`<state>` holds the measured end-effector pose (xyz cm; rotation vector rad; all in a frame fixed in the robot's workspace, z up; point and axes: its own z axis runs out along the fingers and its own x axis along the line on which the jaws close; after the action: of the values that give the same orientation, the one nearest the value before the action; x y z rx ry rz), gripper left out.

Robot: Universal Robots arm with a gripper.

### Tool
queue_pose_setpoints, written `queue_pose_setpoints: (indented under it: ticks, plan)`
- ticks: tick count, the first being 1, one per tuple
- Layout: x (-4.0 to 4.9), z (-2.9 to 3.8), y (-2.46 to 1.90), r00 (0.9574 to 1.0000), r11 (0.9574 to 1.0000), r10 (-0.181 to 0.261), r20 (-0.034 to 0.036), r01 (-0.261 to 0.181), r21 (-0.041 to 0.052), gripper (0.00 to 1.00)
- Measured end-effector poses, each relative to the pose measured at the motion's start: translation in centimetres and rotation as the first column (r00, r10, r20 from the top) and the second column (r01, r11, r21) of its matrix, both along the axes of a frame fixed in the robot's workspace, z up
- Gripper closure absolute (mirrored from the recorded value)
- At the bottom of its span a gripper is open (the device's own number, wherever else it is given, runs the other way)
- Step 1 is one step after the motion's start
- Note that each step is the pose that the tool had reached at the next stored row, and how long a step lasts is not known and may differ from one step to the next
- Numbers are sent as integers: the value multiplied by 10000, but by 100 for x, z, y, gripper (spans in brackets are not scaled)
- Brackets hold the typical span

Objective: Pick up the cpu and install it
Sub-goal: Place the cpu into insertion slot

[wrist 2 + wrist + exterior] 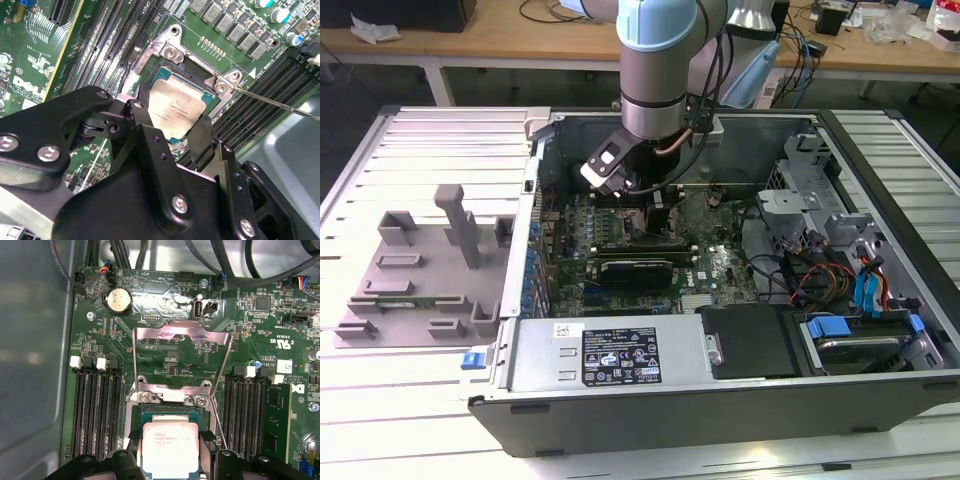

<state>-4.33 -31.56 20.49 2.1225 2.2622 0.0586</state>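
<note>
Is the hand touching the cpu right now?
Cannot tell. In the second wrist view the hand straddles the cpu in its socket and covers two of its edges, hiding contact or gap.

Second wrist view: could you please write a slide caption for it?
Claw low over the cpu lying in the open socket on the motherboard.

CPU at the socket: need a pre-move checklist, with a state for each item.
1. The load plate is raised off the socket frame: ok.
2. The gripper has its fingers against two opposite edges of the cpu in both wrist views: ok.
3. The cpu edges run parallel to the socket frame in the first wrist view: ok.
4. Whether the cpu is seated or just above the socket frame: cannot tell.
5. The lever is released and out to the side: ok. Whether it clears the fingers: cannot tell.
</note>
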Motion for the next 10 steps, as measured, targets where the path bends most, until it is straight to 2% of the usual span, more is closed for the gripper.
queue_pose_setpoints:
  ticks: [10]
  plan:
    - [0, -15, 0, 10000, 10000, -6, 0, 6, 1, 45]
